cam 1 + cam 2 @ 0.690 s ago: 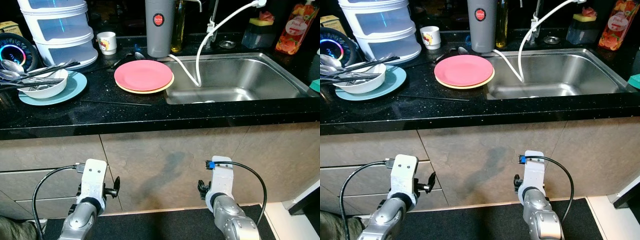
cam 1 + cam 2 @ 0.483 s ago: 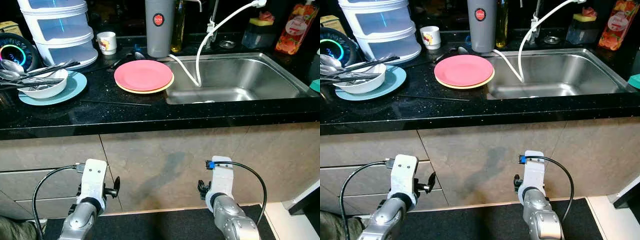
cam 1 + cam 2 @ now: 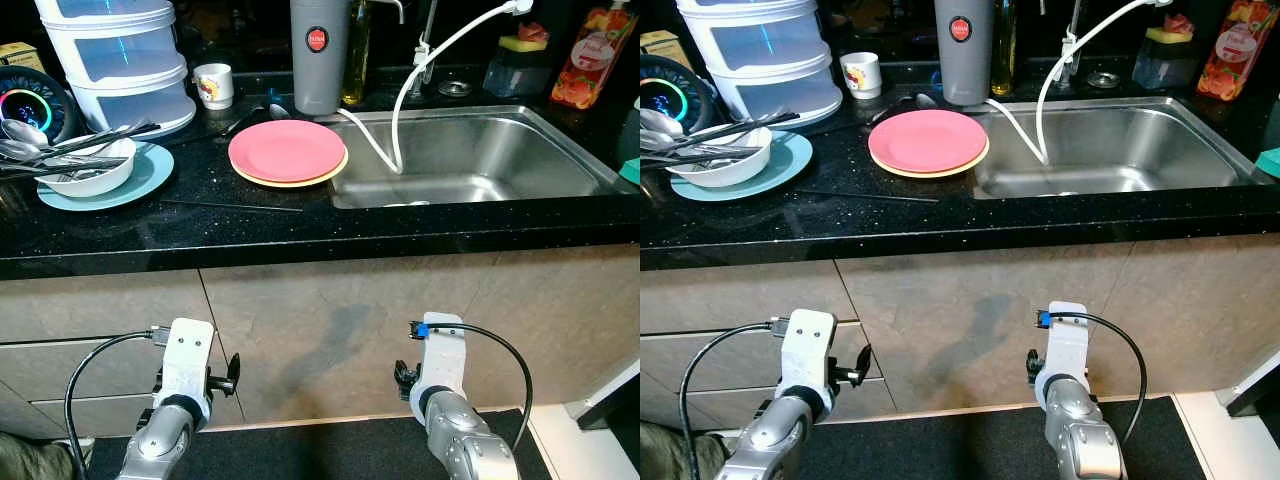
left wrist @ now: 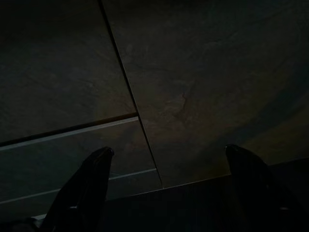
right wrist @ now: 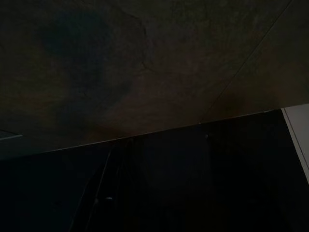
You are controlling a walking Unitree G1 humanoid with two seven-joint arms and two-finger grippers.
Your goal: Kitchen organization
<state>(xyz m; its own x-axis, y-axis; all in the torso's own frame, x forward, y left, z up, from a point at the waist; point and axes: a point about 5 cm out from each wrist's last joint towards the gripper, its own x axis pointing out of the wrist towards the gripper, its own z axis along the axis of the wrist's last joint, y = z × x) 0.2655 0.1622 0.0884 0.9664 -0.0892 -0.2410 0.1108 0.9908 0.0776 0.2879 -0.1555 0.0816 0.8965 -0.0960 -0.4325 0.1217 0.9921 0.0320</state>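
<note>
Both arms hung idle below the front edge of the black speckled worktop (image 3: 300,235), facing the beige cabinet fronts (image 3: 340,330).

Left wrist view, very dark: left end effector (image 4: 169,188) with its two black fingers (image 4: 89,181) spread well apart, nothing between them, aimed at the cabinet panel seams and the dark floor mat (image 4: 203,203). Head views gave the silver wrist housings and cables, and the black fingers.

Right wrist view, darker: cabinet face above a dark mat, a pale strip of floor at one edge. Right end effector's fingers could not be made out; cannot tell whether apart or together.

Head views, on the worktop:
- Pink plate (image 3: 287,150) stacked on a yellow plate (image 3: 300,181), just beside the sink's left rim, mid-depth.
- Steel sink (image 3: 560,125) toward the right end; white hose (image 3: 400,100) drooping into it from the tap.
- White bowl (image 3: 90,178) holding spoons and utensils (image 3: 60,150), sitting on a light blue plate (image 3: 140,180), near the left end.
- White stacked drawer unit (image 3: 115,60) at the back left corner; small printed mug (image 3: 213,85) beside it.
- Grey cylinder (image 3: 318,55) with a round red label, text unreadable, at the back edge by the sink corner.
- Orange bottle (image 3: 595,55) at the back right, label reading "Peach".
- A thin dark stick (image 3: 230,206) lay near the front edge.
</note>
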